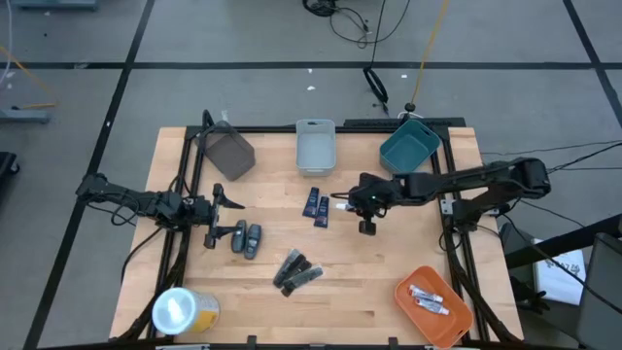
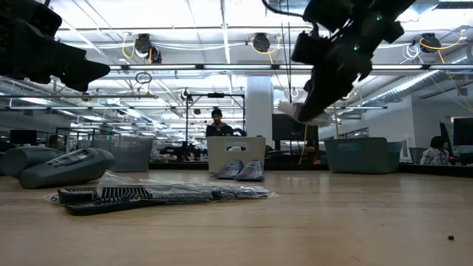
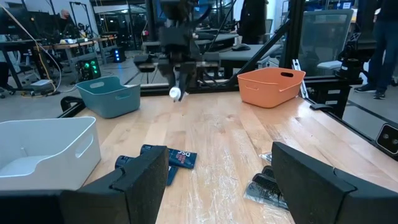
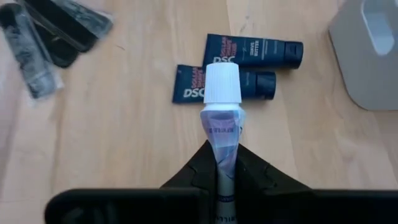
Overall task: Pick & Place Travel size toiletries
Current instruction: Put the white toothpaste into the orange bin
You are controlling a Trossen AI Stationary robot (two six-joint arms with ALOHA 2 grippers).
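- Your right gripper (image 4: 219, 163) is pinched tight on a silvery-white tube with a white screw cap (image 4: 221, 109); in the right wrist view the tube's flat end sits between the dark fingers and the cap points away from them.
- You can see that gripper (image 1: 368, 216) in the high view just right of frame centre, and in the low view it hangs in the upper right, clear of the wooden table (image 1: 360, 282), with the tube (image 2: 304, 112) lifted off the surface.
- Just to the left of the held tube lie two dark blue flat packets with black caps (image 4: 249, 65), side by side at the centre of the high view.
- Your left gripper (image 1: 210, 216) sits at the left of the high view with its fingers spread wide and nothing between them, just beside two dark grey oval pieces (image 1: 246, 238).
- Black elongated sticks in clear wrap (image 1: 296, 271) lie lower centre.
- Two more silvery-white tubes (image 1: 428, 298) rest in the orange plastic bin (image 1: 408, 306) at lower right.
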